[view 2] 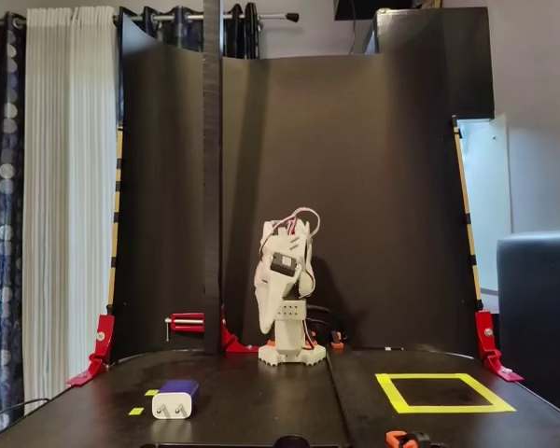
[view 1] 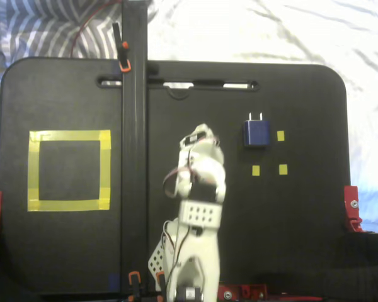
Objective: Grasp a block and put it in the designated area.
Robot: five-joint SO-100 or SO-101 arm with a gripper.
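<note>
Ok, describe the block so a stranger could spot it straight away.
In the fixed view from above, find the black board, then the three tiny yellow squares right of the white arm. The block lies just left of them: navy, rounded, with two silvery prongs.

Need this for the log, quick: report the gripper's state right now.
Gripper: holding nothing; shut. The block lies apart from it on the table.
</note>
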